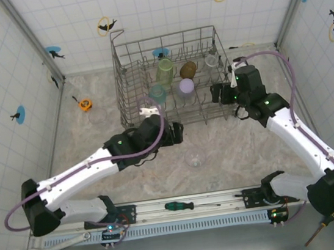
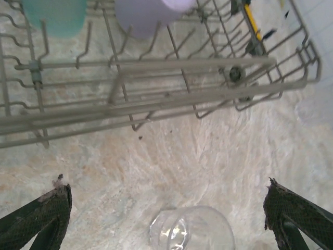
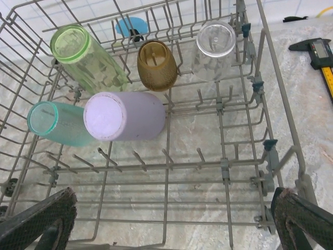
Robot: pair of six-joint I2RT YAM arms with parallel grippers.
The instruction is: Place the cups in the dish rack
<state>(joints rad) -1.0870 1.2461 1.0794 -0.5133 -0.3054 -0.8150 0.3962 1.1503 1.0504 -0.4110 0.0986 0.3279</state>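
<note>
**A:** Where are the cups?

**B:** Five are in the dish rack (image 1: 125, 75), which stands at the far middle of the bench (image 1: 238, 152). The rack's far row holds, left to right, a tall pale green cup (image 3: 86, 54), an amber-brown cup (image 3: 156, 65) and a clear cup (image 3: 213, 44). The nearer row holds a teal cup (image 3: 57, 124) with a lilac cup (image 3: 125, 115) just beside it on the right. All five sit among the tines.

**A:** And outside the rack?

**B:** A loose clear tumbler (image 1: 196, 157) stands on the bench, near of the rack's near wall and between the two arms.

**A:** What about the left gripper?

**B:** The left gripper (image 2: 165, 191) hangs well above the bench, just near of the rack, with its fingers (image 2: 41, 219) spread wide apart. Its wrist camera shows the tumbler between them at the bottom edge, touching neither.

**A:** And the right gripper?

**B:** The right gripper (image 3: 173, 197) hovers at the rack's near right corner. Its jaws are also wide apart, over bare wire floor.

**A:** What else is lying about?

**B:** A green-handled screwdriver (image 1: 184, 205) lies at the near edge between the arm bases. An orange tape measure (image 1: 85, 103) sits left of the rack, and a caliper (image 3: 315, 49) lies on the bench to the rack's right. A wrench (image 1: 47, 247) is at the near left corner.
</note>
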